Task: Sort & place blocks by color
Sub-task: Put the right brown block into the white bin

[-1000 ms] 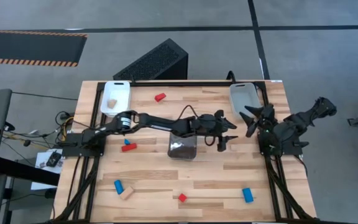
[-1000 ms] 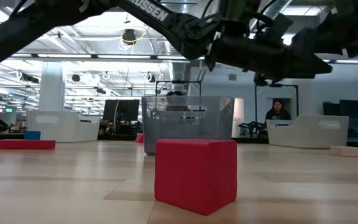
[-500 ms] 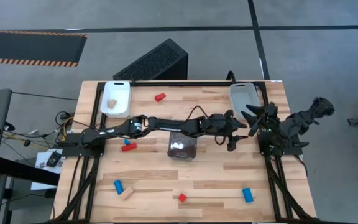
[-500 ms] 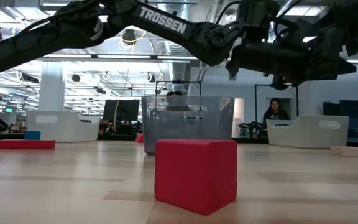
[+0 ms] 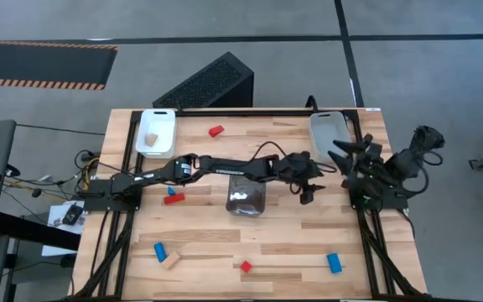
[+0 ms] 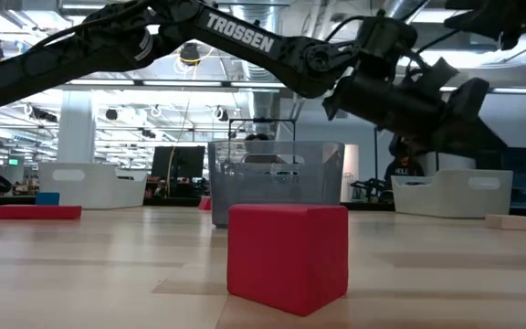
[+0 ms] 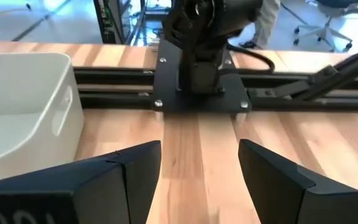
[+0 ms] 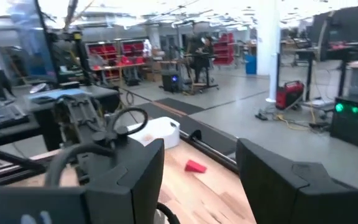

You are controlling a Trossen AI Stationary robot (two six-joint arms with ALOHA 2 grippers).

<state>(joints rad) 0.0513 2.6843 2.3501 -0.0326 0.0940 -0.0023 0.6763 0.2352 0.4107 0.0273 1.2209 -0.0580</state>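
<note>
Blocks lie scattered on the table in the high view: a red one (image 5: 215,131) at the far side, a red (image 5: 174,200) and a blue one (image 5: 171,191) at the left, a blue (image 5: 159,251) and a wood one (image 5: 171,260) near left, a red one (image 5: 246,267) near the middle, and a blue one (image 5: 334,262) near right. One wood block (image 5: 152,137) lies in the white tray (image 5: 163,120). My left gripper (image 5: 308,193) (image 7: 199,155) hovers open and empty right of the clear bin (image 5: 246,198). My right gripper (image 5: 342,158) (image 8: 201,149) is open and empty by the grey tray (image 5: 329,127).
The clear bin stands mid-table. The grey tray (image 7: 17,118) sits at the far right corner, close to both grippers. The right arm's base (image 7: 197,56) is straight ahead of my left gripper. In the low view a red block (image 6: 288,256) fills the foreground.
My left gripper has moved lower and has tipped downward at the end. The right arm has shifted slightly at the table's right edge. No block has moved.
</note>
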